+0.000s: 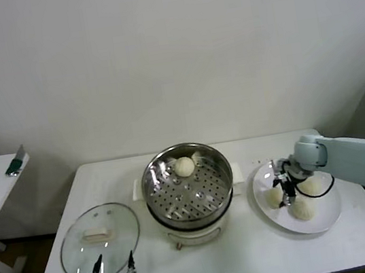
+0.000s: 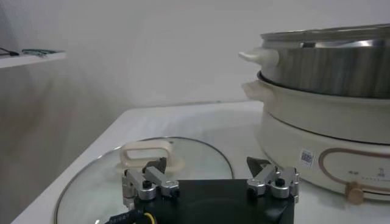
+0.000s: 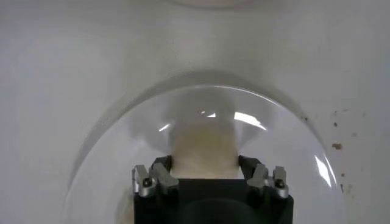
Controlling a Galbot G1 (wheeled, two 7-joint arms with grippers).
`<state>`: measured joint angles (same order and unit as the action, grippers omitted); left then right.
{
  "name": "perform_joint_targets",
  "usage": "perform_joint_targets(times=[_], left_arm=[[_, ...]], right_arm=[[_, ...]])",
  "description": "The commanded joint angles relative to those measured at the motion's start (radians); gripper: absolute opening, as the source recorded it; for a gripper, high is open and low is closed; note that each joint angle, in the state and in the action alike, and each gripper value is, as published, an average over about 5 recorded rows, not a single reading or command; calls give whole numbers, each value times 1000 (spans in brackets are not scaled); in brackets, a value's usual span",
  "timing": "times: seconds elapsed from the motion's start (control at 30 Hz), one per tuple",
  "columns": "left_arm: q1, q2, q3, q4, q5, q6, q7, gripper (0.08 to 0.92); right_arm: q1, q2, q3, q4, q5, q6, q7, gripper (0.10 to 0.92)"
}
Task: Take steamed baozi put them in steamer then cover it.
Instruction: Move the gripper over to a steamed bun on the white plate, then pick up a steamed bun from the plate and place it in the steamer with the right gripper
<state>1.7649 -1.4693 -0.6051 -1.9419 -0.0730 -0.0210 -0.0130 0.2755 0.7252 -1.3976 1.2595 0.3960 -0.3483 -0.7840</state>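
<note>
- now the right gripper (image 3: 204, 173) straddles a baozi (image 3: 204, 152) on the plate (image 1: 326, 221), fingers either side, closing to lift it.
- left gripper (image 1: 112, 270), spread wide, waits by the cover (image 1: 99, 241).
- steamer (image 1: 187, 184) holds one bun (image 1: 184, 166).

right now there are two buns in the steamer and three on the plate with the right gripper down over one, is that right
Not quite: the steamer holds one bun, not two, as the head view shows. The rest stands: three buns lie on the plate, and the right gripper is down over one of them.
</note>
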Motion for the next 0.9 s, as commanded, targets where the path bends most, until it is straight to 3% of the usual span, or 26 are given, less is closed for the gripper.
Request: perform_joint_targets(times=[0.03, 0.23, 0.5, 0.9], left_arm=[[0, -4, 1, 0, 2, -2, -1, 823], [5, -6, 3, -6, -1, -2, -1, 823], [4, -4, 4, -14, -1, -1, -2, 823], [4, 0, 10, -21, -3, -3, -3, 823]], right_arm=[[-11, 8, 17, -9, -3, 0, -12, 714], [102, -20, -35, 27, 31, 19, -39, 697], [577, -22, -326, 121, 187, 81, -129, 696], [852, 176, -289, 282, 475, 36, -134, 696]])
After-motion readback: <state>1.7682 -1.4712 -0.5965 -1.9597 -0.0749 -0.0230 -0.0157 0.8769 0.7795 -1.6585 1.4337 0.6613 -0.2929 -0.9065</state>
